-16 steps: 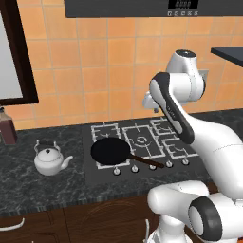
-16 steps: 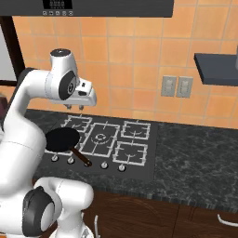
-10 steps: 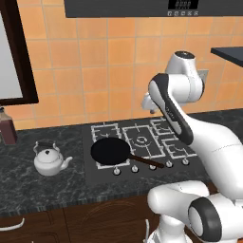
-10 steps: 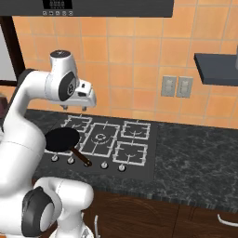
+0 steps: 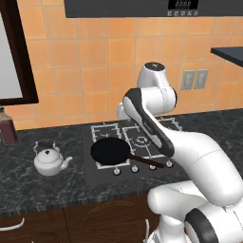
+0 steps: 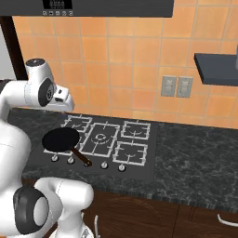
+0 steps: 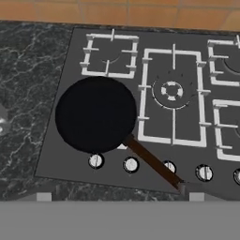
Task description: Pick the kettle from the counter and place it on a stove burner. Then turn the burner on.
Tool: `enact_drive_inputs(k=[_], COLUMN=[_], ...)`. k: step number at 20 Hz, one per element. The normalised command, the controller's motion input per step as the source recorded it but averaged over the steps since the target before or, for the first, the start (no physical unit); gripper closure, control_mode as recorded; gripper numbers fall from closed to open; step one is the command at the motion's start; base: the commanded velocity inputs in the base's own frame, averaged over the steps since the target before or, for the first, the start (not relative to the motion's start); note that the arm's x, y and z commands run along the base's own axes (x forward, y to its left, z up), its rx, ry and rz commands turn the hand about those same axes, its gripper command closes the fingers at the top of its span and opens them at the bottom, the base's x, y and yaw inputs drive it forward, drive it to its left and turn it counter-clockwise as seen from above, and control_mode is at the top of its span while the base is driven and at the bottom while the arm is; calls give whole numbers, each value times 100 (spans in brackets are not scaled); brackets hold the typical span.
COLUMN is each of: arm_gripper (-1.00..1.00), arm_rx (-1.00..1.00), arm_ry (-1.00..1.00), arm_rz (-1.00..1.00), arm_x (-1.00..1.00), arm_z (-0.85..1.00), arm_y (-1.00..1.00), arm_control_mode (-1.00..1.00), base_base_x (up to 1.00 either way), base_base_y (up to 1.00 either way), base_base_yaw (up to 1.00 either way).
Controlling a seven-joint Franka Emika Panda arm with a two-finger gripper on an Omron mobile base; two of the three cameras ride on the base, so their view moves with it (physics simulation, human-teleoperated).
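**Kettle on the counter, arm raised over the cooktop**

The kettle (image 5: 49, 160) sits upright on the counter (image 5: 42, 190), left of the black cooktop (image 6: 139, 162) and well apart from the gripper (image 6: 65, 100); the gripper hangs above the cooktop's back-left area, and whether its fingers are parted or closed I cannot tell; a black frying pan (image 7: 96, 114) covers the front-left burner; the front-right stove burner (image 6: 130, 153) is bare.

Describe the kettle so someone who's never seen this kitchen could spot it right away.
Find the black cooktop set in the dark marbled counter. On the stone to the cooktop's left sits the kettle, apart from the cooktop. It is squat and silvery-white with a thin dark arched handle, unlike the flat black frying pan on the cooktop and the brown bottle by the wall.
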Motion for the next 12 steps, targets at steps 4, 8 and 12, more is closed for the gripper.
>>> enact_drive_inputs(k=[4,8,12], arm_gripper=[-100,-100,-100], arm_rx=[0,0,0], arm_ry=[0,0,0], arm_rz=[0,2,3], arm_x=[0,0,0], arm_z=[-13,-16,-19], arm_y=[56,52,55], arm_control_mode=[-100,-100,-100], base_base_x=[0,0,0], base_base_y=[0,0,0], base_base_yaw=[0,0,0])
